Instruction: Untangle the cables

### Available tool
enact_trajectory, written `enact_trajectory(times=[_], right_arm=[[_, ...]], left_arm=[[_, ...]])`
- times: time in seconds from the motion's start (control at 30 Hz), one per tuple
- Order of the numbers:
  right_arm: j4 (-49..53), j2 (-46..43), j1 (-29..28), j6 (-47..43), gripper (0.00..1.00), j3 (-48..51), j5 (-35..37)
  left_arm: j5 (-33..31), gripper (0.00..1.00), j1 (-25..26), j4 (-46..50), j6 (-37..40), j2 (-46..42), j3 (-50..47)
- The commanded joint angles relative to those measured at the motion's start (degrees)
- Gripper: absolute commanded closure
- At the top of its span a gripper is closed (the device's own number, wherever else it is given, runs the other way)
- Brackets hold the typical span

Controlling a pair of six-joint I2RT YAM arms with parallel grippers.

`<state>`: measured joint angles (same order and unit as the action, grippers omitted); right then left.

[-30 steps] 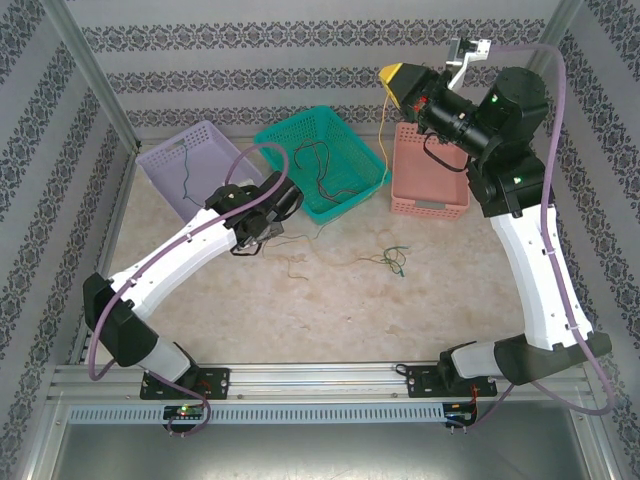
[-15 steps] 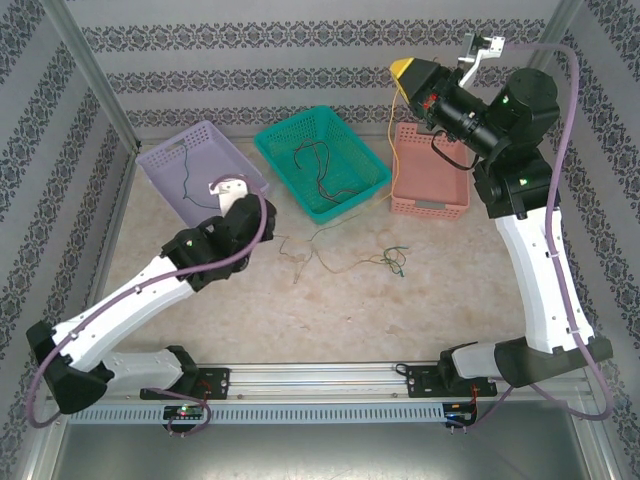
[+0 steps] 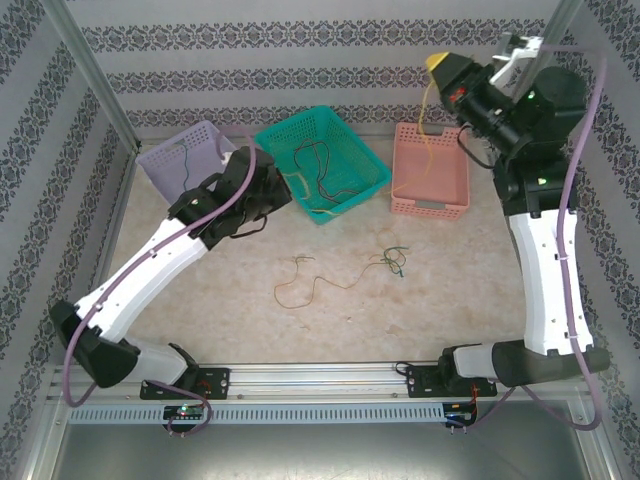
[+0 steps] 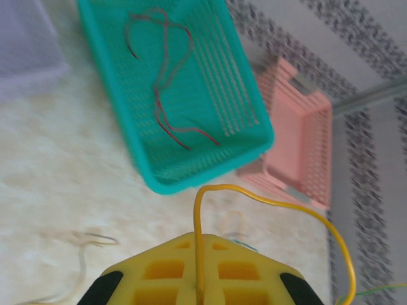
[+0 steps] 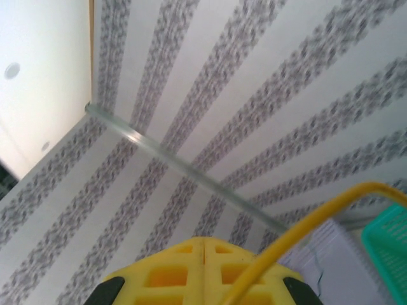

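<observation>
My right gripper [image 3: 438,68] is raised above the pink basket [image 3: 430,205], shut on a yellow cable [image 3: 424,125] that hangs into that basket; the same cable [image 5: 318,225] crosses its yellow jaws [image 5: 203,249]. My left gripper [image 3: 280,196] is raised at the teal basket's [image 3: 300,200] front left corner. Its closed jaws [image 4: 198,254] pinch the same yellow cable [image 4: 254,196], which arcs away to the right. A red and dark cable [image 3: 315,165] [image 4: 166,82] lies in the teal basket. An orange-yellow cable [image 3: 296,285] and a green one [image 3: 396,260] lie loose on the table.
A lavender basket [image 3: 160,165] at the back left holds a thin dark cable [image 3: 186,168]. Patterned walls and metal posts close in the back and sides. The table's front half has bare marbled surface [image 3: 380,320].
My left arm swung back up to the teal basket's front corner. My right gripper moved right, carrying the yellow cable over the pink basket. The loose table cables shifted.
</observation>
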<state>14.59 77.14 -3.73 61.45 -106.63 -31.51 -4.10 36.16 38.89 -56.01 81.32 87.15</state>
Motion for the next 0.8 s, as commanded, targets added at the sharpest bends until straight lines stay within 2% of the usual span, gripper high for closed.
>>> enact_trajectory(times=[0.0, 0.2, 0.3, 0.47, 0.6, 0.7, 0.77], right_arm=[[0.04, 1.55, 3.79, -2.04, 1.0, -4.2, 0.66], [-0.45, 6.49, 11.36, -4.2, 1.0, -8.14, -0.04], [0.18, 9.15, 13.39, -6.67, 1.0, -9.82, 1.58], [-0.66, 13.46, 16.04, -8.52, 1.0, -9.9, 2.94], [-2.34, 18.72, 17.41, -9.77, 1.0, -11.27, 0.87], [-3.69, 22.87, 18.03, -9.98, 1.0, -12.81, -1.41], [-3.61, 25.66, 18.05, -10.11, 1.0, -14.14, -2.85]], left_arm=[[10.87, 1.0, 1.18, -2.58, -8.63, 6.37, 1.59], [12.03, 1.0, 4.05, -7.39, -10.09, 21.42, 16.21], [12.18, 1.0, 5.09, -9.2, -10.52, 30.24, 24.73], [14.47, 1.0, 6.0, -12.44, -12.19, 46.81, 41.8], [14.71, 1.0, 6.11, -14.2, -13.28, 60.54, 57.85], [13.12, 0.99, 6.11, -19.4, -13.75, 67.97, 64.27], [11.4, 0.97, 6.11, -23.85, -13.71, 70.64, 64.81]])
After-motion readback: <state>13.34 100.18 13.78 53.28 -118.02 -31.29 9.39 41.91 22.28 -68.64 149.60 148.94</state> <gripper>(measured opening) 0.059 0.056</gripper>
